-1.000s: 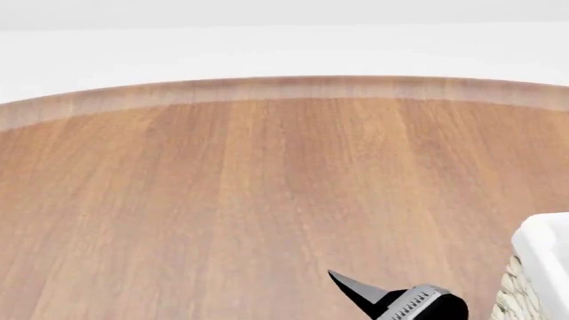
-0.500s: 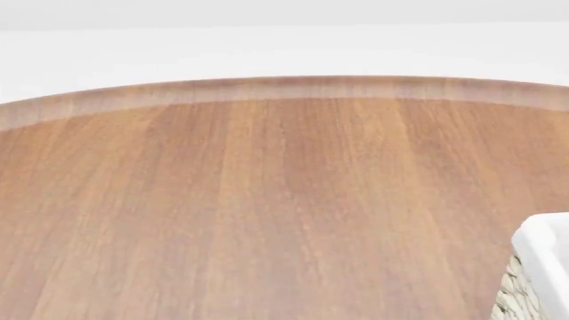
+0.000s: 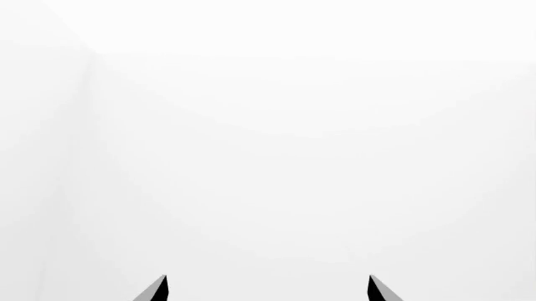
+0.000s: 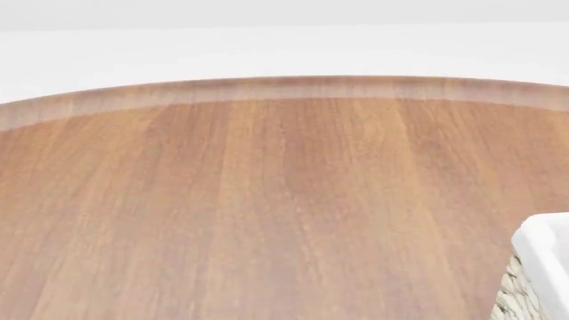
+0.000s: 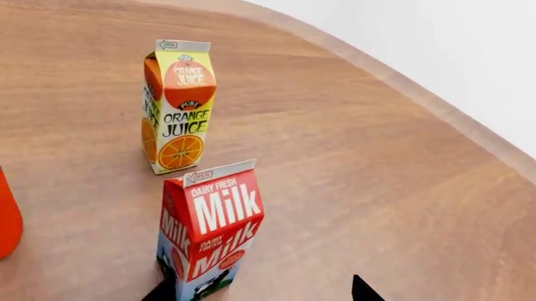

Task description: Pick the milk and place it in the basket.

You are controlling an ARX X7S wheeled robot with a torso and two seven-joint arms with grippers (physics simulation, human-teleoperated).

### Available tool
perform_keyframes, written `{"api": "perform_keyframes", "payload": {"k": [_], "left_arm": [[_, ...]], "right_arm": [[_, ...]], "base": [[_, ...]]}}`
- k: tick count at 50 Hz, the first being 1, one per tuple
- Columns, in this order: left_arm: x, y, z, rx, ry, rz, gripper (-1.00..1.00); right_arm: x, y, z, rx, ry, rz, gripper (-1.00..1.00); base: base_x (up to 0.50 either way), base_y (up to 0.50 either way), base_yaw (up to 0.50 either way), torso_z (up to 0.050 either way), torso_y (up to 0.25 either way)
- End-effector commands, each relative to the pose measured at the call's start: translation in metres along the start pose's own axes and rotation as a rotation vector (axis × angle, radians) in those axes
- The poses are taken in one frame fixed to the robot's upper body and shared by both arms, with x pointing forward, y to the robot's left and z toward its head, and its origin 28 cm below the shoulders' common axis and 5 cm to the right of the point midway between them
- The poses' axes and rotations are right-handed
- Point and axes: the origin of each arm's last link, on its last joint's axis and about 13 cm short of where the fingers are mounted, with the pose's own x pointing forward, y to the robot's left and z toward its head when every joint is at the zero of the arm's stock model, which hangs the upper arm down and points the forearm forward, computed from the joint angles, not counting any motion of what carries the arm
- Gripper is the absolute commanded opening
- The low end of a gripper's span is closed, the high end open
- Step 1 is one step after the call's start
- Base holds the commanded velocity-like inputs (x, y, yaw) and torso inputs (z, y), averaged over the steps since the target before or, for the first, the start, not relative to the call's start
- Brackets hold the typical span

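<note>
Approaching milk carton [image 5: 209, 235] with right gripper [image 5: 263, 290]: fingers spread, empty, carton standing upright between tips. You risked tipping it onto orange juice carton [image 5: 177, 106] just behind. Left gripper [image 3: 266, 288] parted, empty, facing blank white. Basket [image 4: 544, 267] cut off at picture's right edge; red object [image 5: 7, 219] unidentifiable.

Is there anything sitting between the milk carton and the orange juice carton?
No. In the right wrist view, only bare wooden table shows between the milk and the orange juice carton; they stand apart.
</note>
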Motion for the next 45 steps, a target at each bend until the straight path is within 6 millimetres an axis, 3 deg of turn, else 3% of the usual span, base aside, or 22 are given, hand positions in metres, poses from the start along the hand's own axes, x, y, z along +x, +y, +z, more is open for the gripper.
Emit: {"api": "perform_keyframes", "payload": {"k": [1,22,45], "left_arm": [[0.001,0.001,0.0,0.002,-0.02,0.003,1.0],[0.0,0.001,-0.001,0.001,-0.016,0.005,1.0],[0.0,0.002,-0.001,-0.002,-0.012,0.007,1.0]], "right_arm": [[0.007,0.001,0.001,-0.018,-0.021,0.039,1.0],[0.039,-0.006,-0.009,0.149,-0.045,0.143,1.0],[0.061,-0.017,-0.012,0.159,-0.031,0.158,1.0]], "base": [[0.0,0.0,0.0,0.0,0.0],[0.0,0.0,0.0,0.0,0.0],[0.0,0.0,0.0,0.0,0.0]]}}
